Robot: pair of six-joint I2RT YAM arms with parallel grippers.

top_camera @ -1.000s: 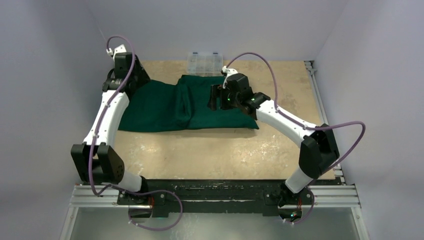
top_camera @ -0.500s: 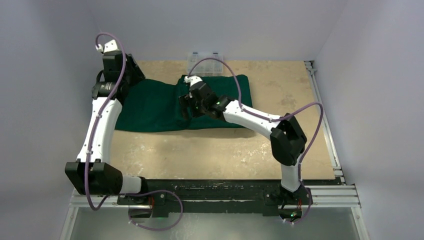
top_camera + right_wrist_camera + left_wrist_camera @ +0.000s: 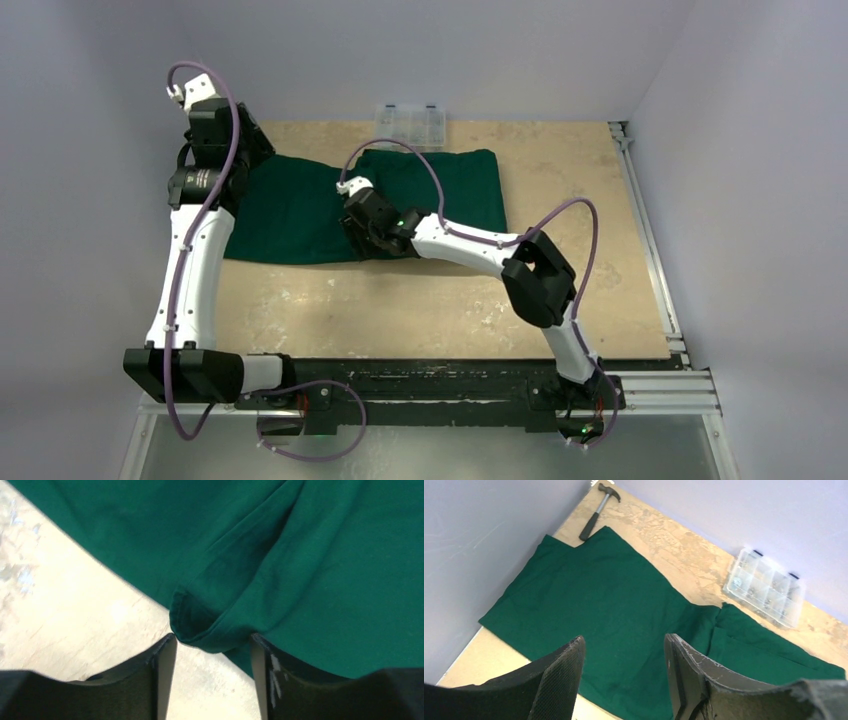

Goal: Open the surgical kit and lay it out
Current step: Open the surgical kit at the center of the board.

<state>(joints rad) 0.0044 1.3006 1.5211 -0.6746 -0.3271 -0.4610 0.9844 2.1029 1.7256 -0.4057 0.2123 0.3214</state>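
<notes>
Cloth wrap, fold at right pincer

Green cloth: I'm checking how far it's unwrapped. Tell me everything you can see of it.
The green cloth is dark, matte woven fabric lying on the table. Its left half is spread flat; the right half is folded over, bulkier. The right pincer straddles a rolled fold at its near edge; whether it grips cannot be told.
</notes>
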